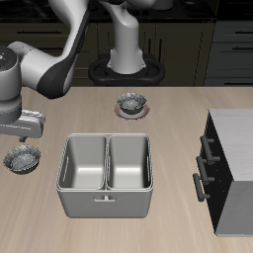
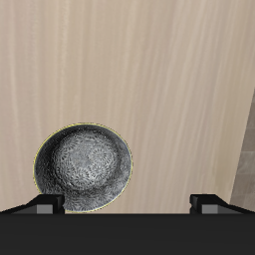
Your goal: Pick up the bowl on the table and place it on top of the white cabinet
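Silvery-grey bowl rests on the table below the wide-open, empty pincer; no writing shows.

The bowl is set on the table near one side edge, just beside the two-compartment basin, which is placed at the middle toward the front edge. The white cabinet is stood at the opposite side. A twin bowl is seated on a disc farther back, behind the basin.
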